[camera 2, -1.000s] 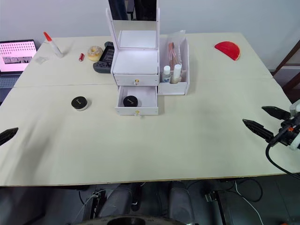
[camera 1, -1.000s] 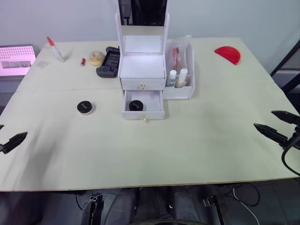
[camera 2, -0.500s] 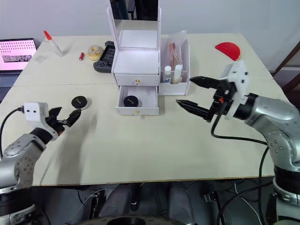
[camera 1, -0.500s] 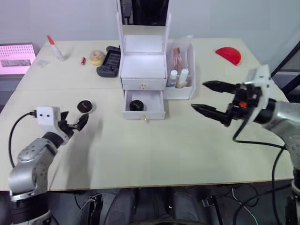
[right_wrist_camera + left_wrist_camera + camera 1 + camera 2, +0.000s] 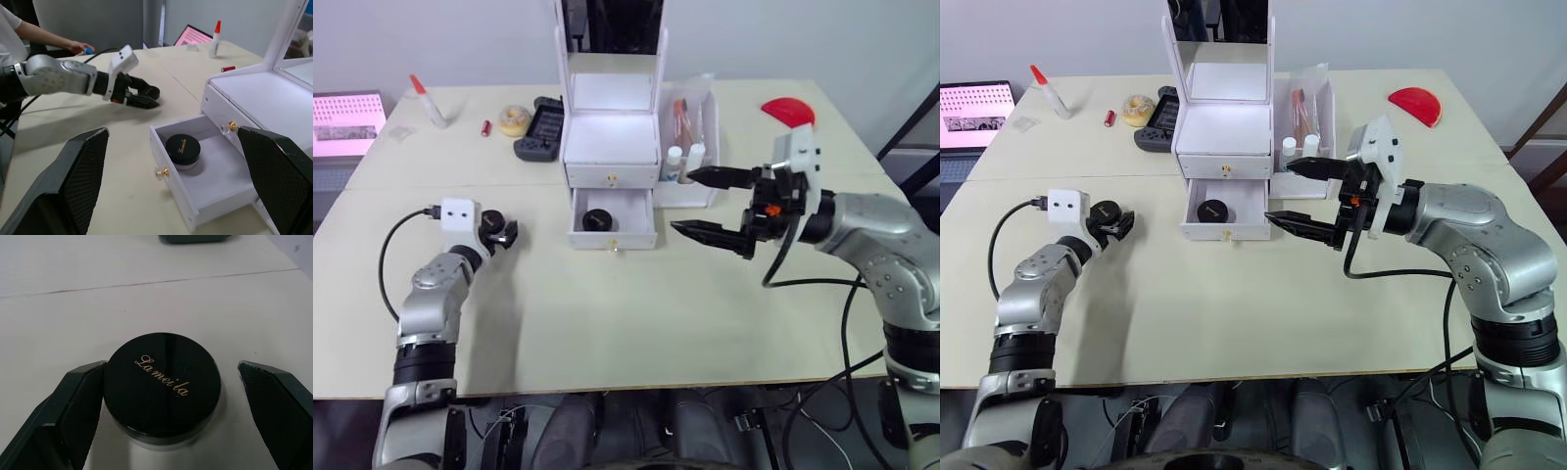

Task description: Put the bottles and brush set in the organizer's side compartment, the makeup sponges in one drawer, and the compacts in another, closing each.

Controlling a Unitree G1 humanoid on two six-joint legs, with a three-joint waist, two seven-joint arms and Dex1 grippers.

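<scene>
The white organizer (image 5: 612,147) stands at the back middle, upper drawer shut, lower drawer (image 5: 613,235) pulled open. One black compact (image 5: 598,219) lies in that drawer. The other compact (image 5: 164,382) sits on the table between the fingers of my open left gripper (image 5: 499,233); one finger touches its side, the other stands apart. My right gripper (image 5: 682,201) hangs wide open just right of the open drawer, holding nothing. The two bottles (image 5: 685,162) and the brush set (image 5: 683,113) stand in the side compartment. The makeup sponges are out of view.
Behind the organizer's left lie a dark game controller (image 5: 540,127), a yellow roll (image 5: 516,120), a small red item (image 5: 486,128) and a glue bottle (image 5: 429,103). A red half-disc (image 5: 790,112) lies far right. A person's arm (image 5: 44,36) shows beyond the table.
Both arms came in from the table's sides. The left gripper reached the compact on the table and now straddles it. The right gripper moved left, close to the open drawer.
</scene>
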